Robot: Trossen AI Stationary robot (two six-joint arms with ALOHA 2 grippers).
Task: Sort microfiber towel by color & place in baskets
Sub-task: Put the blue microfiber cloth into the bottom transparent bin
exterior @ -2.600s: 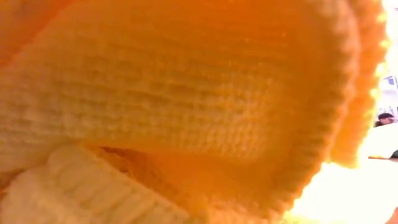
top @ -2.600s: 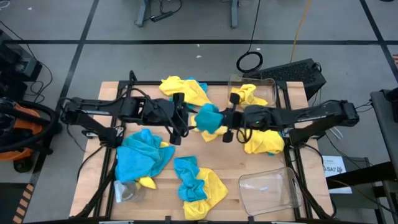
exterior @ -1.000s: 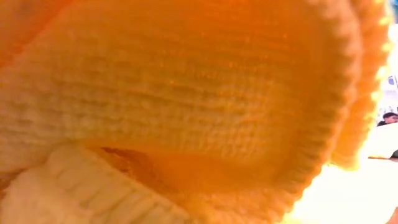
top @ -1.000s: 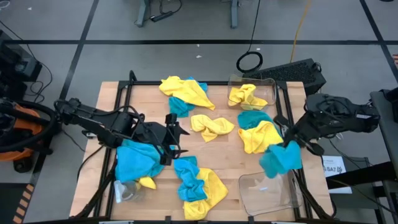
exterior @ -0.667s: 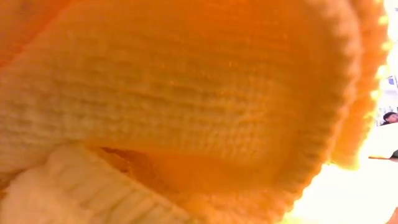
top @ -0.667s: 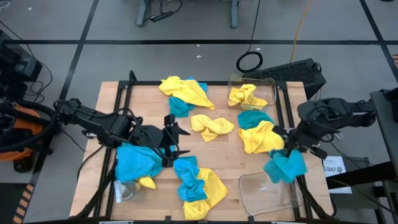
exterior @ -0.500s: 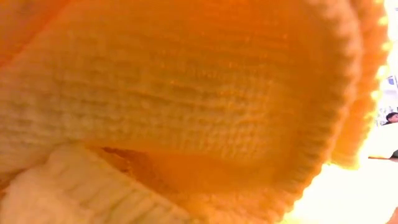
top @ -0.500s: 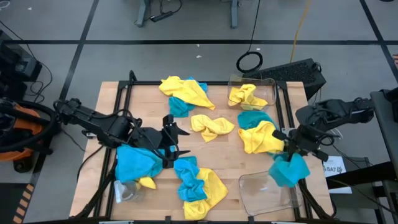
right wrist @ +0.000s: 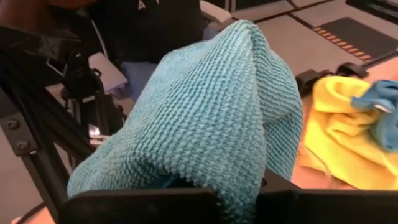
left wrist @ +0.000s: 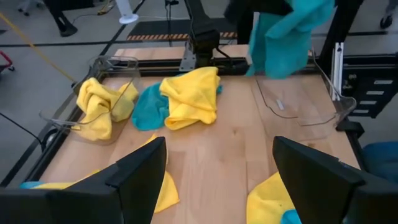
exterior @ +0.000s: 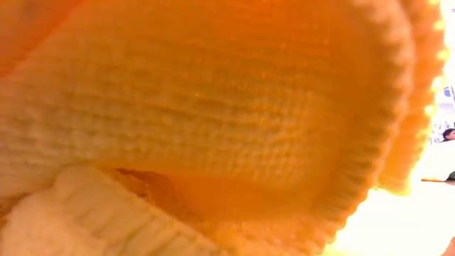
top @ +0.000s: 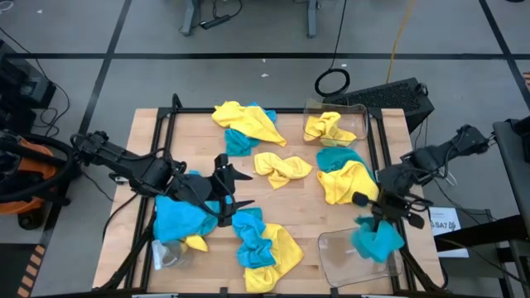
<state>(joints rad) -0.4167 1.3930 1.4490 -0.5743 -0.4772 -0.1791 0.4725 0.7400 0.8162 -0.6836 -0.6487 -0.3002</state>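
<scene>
Yellow and turquoise microfiber towels lie scattered over the wooden table. My right gripper (top: 374, 222) is shut on a turquoise towel (top: 378, 241) above the clear basket (top: 348, 258) at the near right corner. Another clear basket (top: 354, 116) at the far right has a yellow towel (top: 328, 127) lying in it. My left gripper (top: 228, 187) hovers open over the left middle, above a turquoise towel (top: 178, 217), with nothing between its fingers (left wrist: 140, 177). A yellow towel (exterior: 213, 121) right at the lens fills the low view. My right gripper pinches a bunched fold of the turquoise towel (right wrist: 205, 155) between its two fingers; how many layers I cannot tell. It comes slanting down from the table's far right. The towel (left wrist: 283, 34) hangs slack below it over the near basket's right side, lifted off the table.
A yellow-and-turquoise pile (top: 346, 175) lies between the two baskets. More towels lie at the far middle (top: 242, 121), the centre (top: 281, 168) and the near middle (top: 263, 245). A small clear round object (top: 168, 255) sits near left. A black frame rail (top: 389, 178) runs along the right side.
My right gripper has carried the turquoise towel toward the table's near edge and downward, from beside the yellow-and-turquoise pile to above the near right basket; the towel hangs bunched throughout. My left gripper has shifted slightly toward the near edge and rolled a little, staying open.
</scene>
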